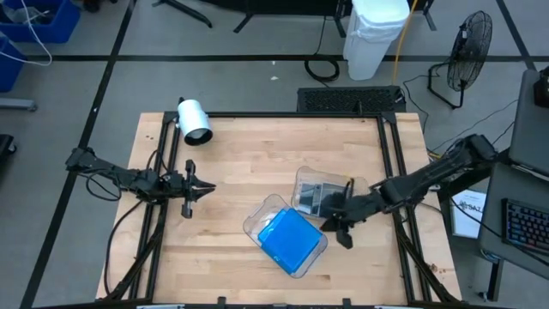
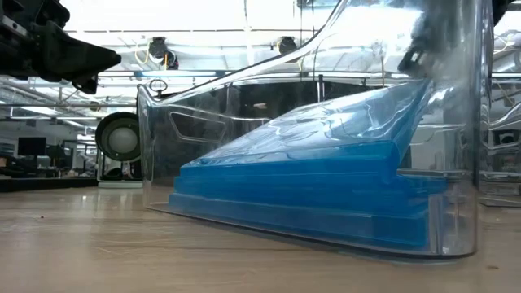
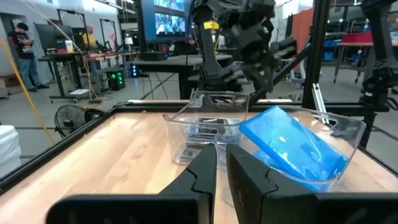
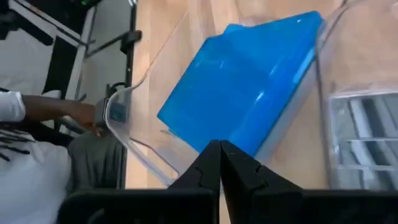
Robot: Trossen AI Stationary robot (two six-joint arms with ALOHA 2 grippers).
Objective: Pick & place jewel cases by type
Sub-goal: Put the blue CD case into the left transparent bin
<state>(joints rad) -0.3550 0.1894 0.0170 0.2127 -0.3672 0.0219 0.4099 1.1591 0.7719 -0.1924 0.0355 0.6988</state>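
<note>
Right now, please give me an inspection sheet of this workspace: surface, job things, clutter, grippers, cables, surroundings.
Surface: wooden table, bare over most of its area.
Job's things: blue jewel cases stacked in a clear tray, top one tilted; grey jewel cases in a second clear tray beside it.
Clutter: white cylinder at the table's far edge.
Grippers: left gripper slightly open, over bare table; right gripper shut, above the blue stack.
Cables: black cables on the floor beyond the table.
Surroundings: fan, white bin, a person's hand nearby.
</note>
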